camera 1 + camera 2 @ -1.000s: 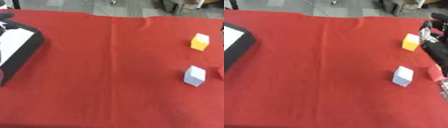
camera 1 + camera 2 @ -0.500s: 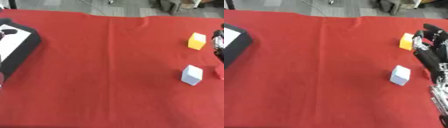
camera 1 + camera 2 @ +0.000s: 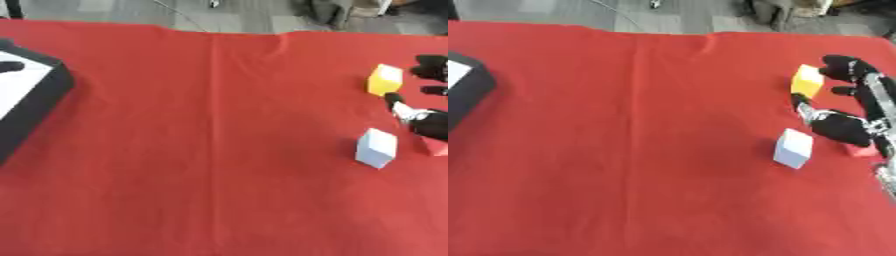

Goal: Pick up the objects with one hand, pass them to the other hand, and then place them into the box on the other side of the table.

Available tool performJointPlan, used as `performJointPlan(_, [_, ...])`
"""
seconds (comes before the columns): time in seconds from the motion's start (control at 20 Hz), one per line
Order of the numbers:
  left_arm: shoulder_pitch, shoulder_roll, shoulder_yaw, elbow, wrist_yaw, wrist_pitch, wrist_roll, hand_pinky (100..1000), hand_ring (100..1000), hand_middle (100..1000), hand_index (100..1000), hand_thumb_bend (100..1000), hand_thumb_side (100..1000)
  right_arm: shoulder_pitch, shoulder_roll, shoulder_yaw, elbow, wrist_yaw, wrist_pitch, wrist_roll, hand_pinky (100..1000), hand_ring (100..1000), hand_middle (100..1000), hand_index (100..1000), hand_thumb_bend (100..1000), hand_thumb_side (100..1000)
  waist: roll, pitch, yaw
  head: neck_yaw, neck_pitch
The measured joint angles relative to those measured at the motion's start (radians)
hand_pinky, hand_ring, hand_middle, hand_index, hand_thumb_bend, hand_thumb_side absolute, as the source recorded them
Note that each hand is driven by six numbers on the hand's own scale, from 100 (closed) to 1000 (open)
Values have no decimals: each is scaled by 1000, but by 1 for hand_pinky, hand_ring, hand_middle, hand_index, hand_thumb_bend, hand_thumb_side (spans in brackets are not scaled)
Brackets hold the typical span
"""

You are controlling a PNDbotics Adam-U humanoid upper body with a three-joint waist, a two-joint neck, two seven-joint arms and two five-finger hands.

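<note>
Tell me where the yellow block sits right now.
The yellow block sits on the red cloth at the far right, beyond the right hand, with the white block nearer the robot.

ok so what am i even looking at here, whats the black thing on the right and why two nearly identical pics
Both pictures come from a stereo camera in a humanoid robot's head, looking down at a table with a red cloth. The black thing is the robot's right robot hand, fingers spread in the air near a yellow block without holding it. Nearby lie a white block and a red block, partly hidden under the hand. At the left edge sits the black box where the blocks should go. The left hand is out of sight except for a fingertip over the box.
</note>
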Motion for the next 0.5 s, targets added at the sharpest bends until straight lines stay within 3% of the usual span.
performJointPlan(0.25, [2, 0, 0, 0, -3, -4, 4, 611, 732, 802, 820, 223, 728, -1, -67, 2, -1, 84, 30, 161, 853, 875, 771, 861, 538, 138, 0, 0, 0, -5, 0])
performJointPlan(0.5, [2, 0, 0, 0, -3, -2, 4, 611, 732, 800, 818, 222, 729, -16, -100, 17, 1, 89, 55, 260, 856, 876, 772, 862, 530, 153, 0, 0, 2, -11, 0])
